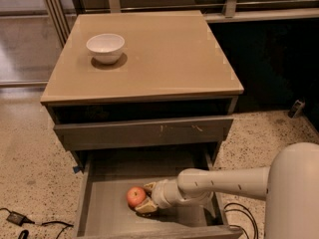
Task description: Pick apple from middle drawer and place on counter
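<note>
The apple point(135, 196), small and red, lies on the floor of the open middle drawer point(109, 215), left of centre. My gripper point(143, 198) reaches into the drawer from the right. One fingertip point(149, 187) is above the apple and the other below it, both closed against its right side. The apple still rests on the drawer floor. The tan counter point(164, 54) tops the cabinet above.
A white bowl point(105, 47) stands on the counter's back left. A closed grey drawer front with pale scratches point(144, 131) overhangs the open drawer. Cables lie on the terrazzo floor at the left point(20, 219) and right point(234, 210). My white arm point(234, 183) crosses the drawer's right wall.
</note>
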`<state>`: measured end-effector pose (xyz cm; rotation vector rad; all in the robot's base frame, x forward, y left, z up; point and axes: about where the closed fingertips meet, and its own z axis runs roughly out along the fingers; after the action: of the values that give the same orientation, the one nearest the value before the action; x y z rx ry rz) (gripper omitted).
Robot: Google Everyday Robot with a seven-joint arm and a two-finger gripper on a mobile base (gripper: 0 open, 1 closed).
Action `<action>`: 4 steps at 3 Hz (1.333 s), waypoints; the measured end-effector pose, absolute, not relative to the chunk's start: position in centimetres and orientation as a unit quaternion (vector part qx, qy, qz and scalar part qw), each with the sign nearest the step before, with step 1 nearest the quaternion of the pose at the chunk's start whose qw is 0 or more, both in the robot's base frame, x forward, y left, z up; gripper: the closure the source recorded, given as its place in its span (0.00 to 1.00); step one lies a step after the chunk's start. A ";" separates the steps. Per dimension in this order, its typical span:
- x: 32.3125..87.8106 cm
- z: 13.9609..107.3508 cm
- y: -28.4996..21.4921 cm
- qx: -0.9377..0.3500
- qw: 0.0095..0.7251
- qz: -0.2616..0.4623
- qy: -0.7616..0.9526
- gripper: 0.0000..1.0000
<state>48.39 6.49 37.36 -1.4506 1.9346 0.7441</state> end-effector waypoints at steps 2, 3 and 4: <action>48.4 37.4 6.5 -0.547 0.301 0.281 0.729 0.96; 48.4 37.4 6.4 -0.547 0.299 0.281 0.730 1.00; 48.3 37.4 6.3 -0.546 0.296 0.282 0.731 1.00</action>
<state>48.32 6.28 37.41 -1.4516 1.9451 0.7511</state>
